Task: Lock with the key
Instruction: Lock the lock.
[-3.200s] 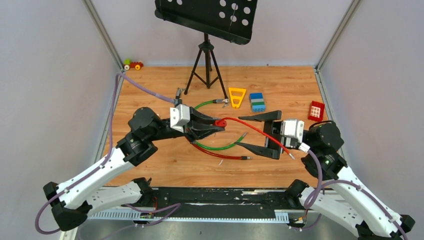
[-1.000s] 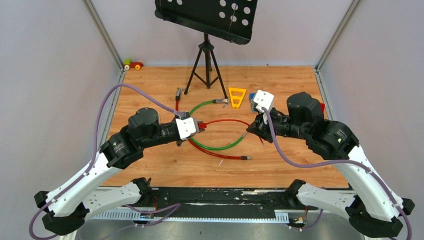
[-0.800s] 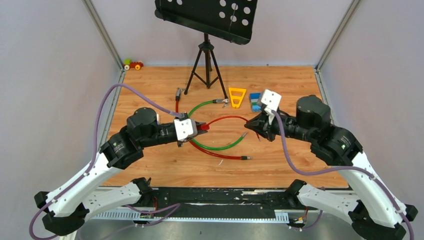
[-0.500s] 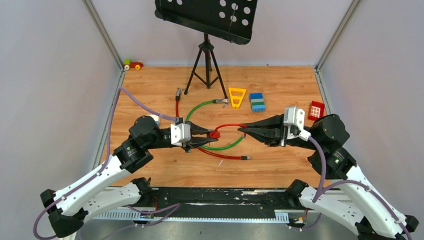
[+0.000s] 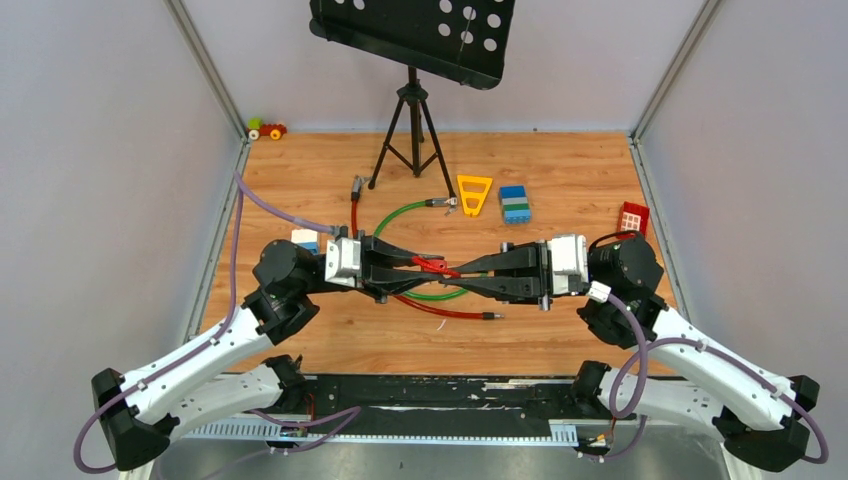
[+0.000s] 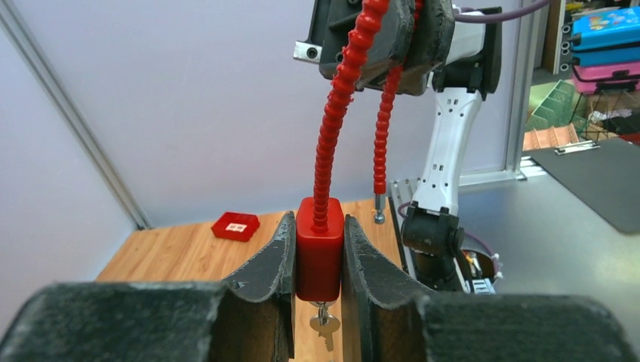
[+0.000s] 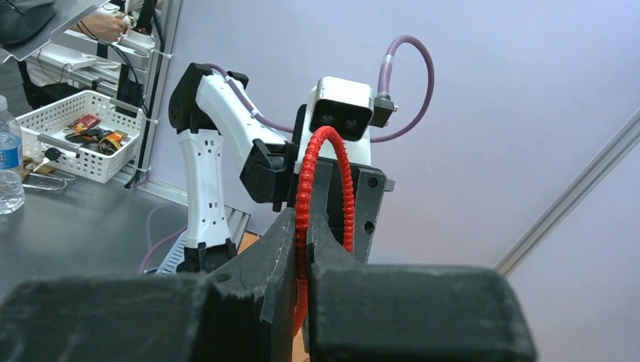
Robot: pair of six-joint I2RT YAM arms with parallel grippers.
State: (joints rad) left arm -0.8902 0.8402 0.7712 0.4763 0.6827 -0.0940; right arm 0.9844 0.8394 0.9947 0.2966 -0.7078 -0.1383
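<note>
My left gripper (image 6: pixel 318 220) is shut on the small red padlock (image 6: pixel 319 253), one finger on each side of its body. The tiny silvery key (image 6: pixel 325 325) hangs from the padlock's underside, between the jaws. A red ribbed cable (image 6: pixel 337 113) rises from the padlock's top into my right gripper (image 7: pixel 303 217), which is shut on it. The cable's free end with its metal plug (image 6: pixel 379 216) hangs loose beside it. In the top view the two grippers meet tip to tip over the table's middle: left gripper (image 5: pixel 432 264), right gripper (image 5: pixel 468 275). The key is hidden there.
A green cable (image 5: pixel 430 296) and another red cable (image 5: pixel 445 312) lie under the grippers. Behind them stand a yellow triangle (image 5: pixel 474 192), a blue-green block (image 5: pixel 515 203), a red block (image 5: pixel 631 218) and a tripod music stand (image 5: pixel 410 130). A small toy (image 5: pixel 266 129) sits at the back left.
Both wrists have swung round and come together. The right gripper moved left along the red cable, close to the padlock in the left gripper. The left grip has stayed shut; the right has closed.
</note>
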